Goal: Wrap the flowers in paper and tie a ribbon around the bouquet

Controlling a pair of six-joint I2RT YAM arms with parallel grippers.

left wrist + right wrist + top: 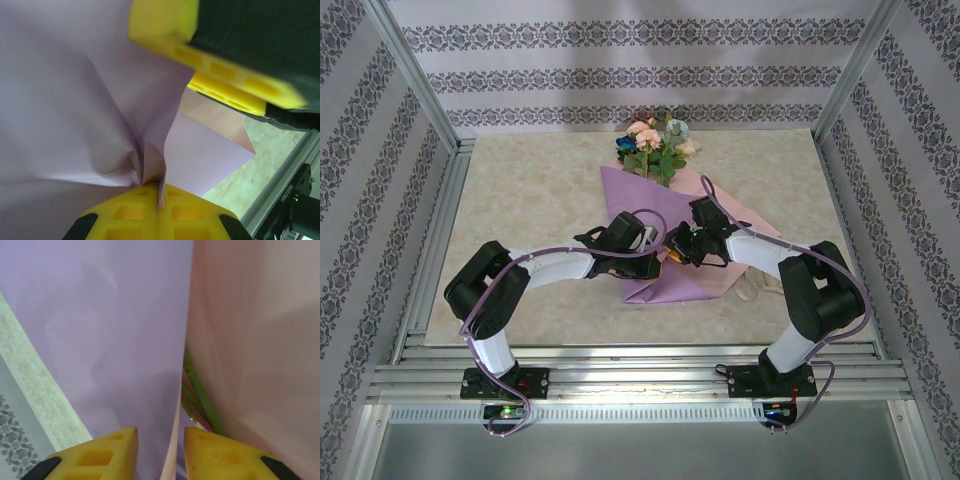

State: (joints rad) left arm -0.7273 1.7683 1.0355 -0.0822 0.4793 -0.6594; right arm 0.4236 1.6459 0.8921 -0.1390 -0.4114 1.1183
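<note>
Yellow-fingered left gripper [160,192] pinches the thin lilac paper sheet [75,100] at bottom centre; right gripper [161,440] stands narrowly parted around its edge. Pink-and-blue artificial flowers [657,145] lie upper centre, wrapping seemingly half done, cream ribbon [752,290] untied.

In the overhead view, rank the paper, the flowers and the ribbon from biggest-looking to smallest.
1. paper: by far the widest patch.
2. flowers: a small cluster at its far end.
3. ribbon: a thin pale bit by the paper's near right edge. It looks partly hidden, so its rank is less sure.
</note>
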